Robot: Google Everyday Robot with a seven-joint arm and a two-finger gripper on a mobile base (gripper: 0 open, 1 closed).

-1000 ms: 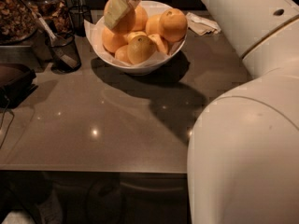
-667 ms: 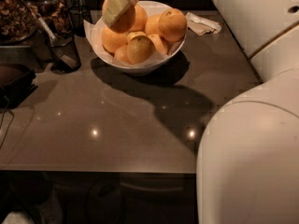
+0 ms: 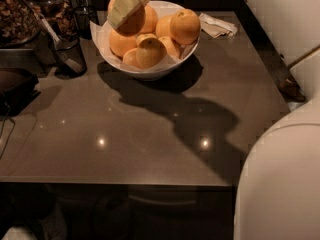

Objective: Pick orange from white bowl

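Note:
The white bowl (image 3: 150,74) stands at the back middle of the dark table, lined with white paper and piled with fruit. My gripper (image 3: 131,15) reaches down from the top edge over the bowl's left side. One pale finger (image 3: 123,6) lies across the front of the large deep orange (image 3: 143,20), and the other finger is hidden behind it. The gripper is closed on this orange at the top of the pile. A rounder orange with a dimpled top (image 3: 185,26) sits on the right, and a smaller yellowish fruit (image 3: 149,53) sits in front.
A black mesh cup (image 3: 67,54) with a utensil stands left of the bowl, with snack containers (image 3: 17,14) behind it. A folded napkin (image 3: 217,26) lies right of the bowl. My white body (image 3: 280,179) fills the lower right. The table's front edge (image 3: 120,184) runs below.
The gripper has moved slightly up and to the left with the orange. My white arm has swung right, uncovering more of the table.

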